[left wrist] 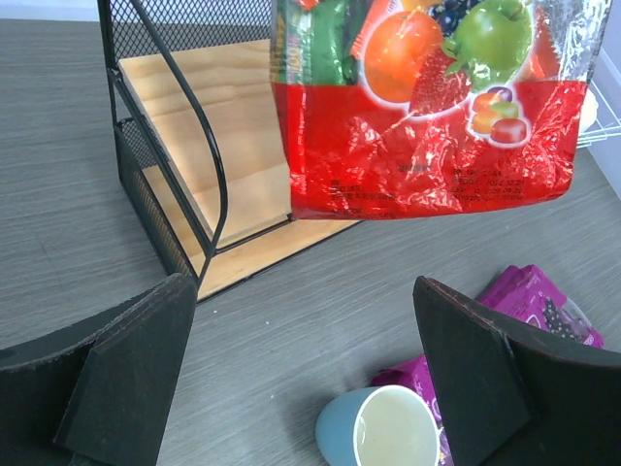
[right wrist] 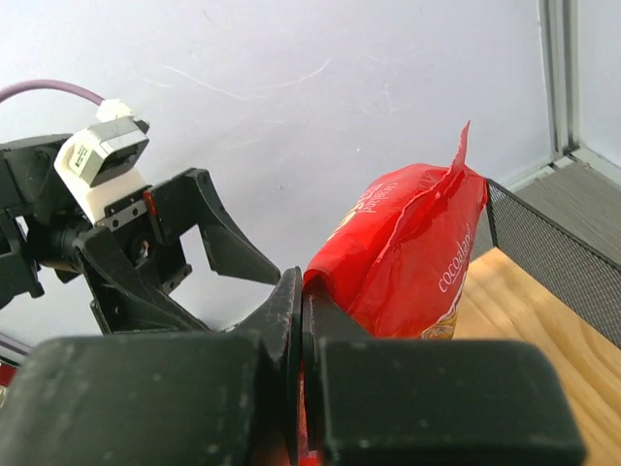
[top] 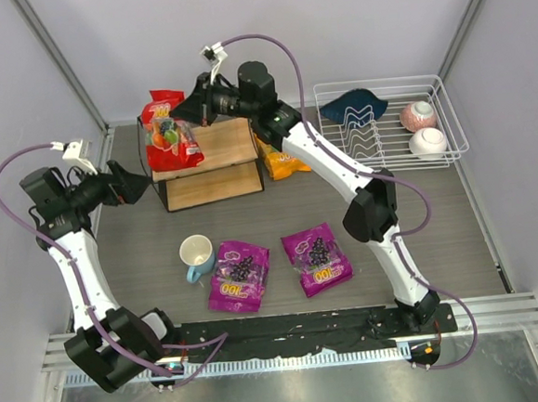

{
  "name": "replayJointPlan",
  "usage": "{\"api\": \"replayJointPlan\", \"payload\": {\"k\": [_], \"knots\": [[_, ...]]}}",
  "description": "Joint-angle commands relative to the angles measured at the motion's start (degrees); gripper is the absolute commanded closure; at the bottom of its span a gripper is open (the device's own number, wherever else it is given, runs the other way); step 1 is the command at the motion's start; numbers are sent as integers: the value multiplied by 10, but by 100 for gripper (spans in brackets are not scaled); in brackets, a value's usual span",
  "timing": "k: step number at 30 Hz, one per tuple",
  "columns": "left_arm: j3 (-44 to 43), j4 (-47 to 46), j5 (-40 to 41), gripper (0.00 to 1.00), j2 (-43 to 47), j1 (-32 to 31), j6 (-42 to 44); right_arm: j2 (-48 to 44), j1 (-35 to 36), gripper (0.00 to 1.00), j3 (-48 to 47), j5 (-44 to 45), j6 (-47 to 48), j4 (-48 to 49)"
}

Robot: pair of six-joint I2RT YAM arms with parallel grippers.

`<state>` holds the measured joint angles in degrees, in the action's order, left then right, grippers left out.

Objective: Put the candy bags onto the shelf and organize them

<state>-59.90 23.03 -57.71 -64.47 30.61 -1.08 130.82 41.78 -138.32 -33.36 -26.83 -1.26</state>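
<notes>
Four candy bags to sort, and only one off the desk (top: 439, 225). The red bag (top: 171, 134): pinched at its far edge by the right jaws, clenched tight on the foil (plain in the right wrist view: no gap left, red plastic squeezed in between). Hangs over the left end of the shelf (top: 227, 144), above the top board. Lies with the long axis from far to near in the top view, and sticks out past the left edge of the board. Bottom touching the wood or not: cannot tell.

The left jaws: released, spread wide, grasping nothing. Hover just left of the shelf and face it, with the red bag straight ahead and a little higher in the left wrist view. Of the two arms, the left arm (top: 73, 263) the free one and the nearer to that overhanging side; probably well placed to steady the bag or nudge it inward.

Step in hand, probably: setting the red bag on the top tier. Likely needs no real shift to the right along the board before the release; still may tip off the left edge.

Three more on the desk: orange bag (top: 280, 160) just right of the shelf, partly under the right arm (top: 326, 159); one purple bag (top: 238, 275) beside a mug (top: 196, 255), the other purple bag (top: 317, 259) to its right, both flat.
</notes>
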Motion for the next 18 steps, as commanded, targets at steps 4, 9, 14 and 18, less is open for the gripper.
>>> {"api": "replayJointPlan", "payload": {"k": [4, 9, 14, 18], "knots": [[8, 2, -19, 0, 22, 4, 6, 30, 5, 99, -30, -7, -56, 132], [12, 5, -21, 0, 18, 4, 8, 60, -2, 99, -12, 4, -48, 113], [12, 14, -22, 0, 15, 5, 28, 85, -21, 99, -5, 6, -87, 137], [14, 20, -22, 0, 14, 4, 36, 94, -28, 81, -4, 21, -86, 126]]}}
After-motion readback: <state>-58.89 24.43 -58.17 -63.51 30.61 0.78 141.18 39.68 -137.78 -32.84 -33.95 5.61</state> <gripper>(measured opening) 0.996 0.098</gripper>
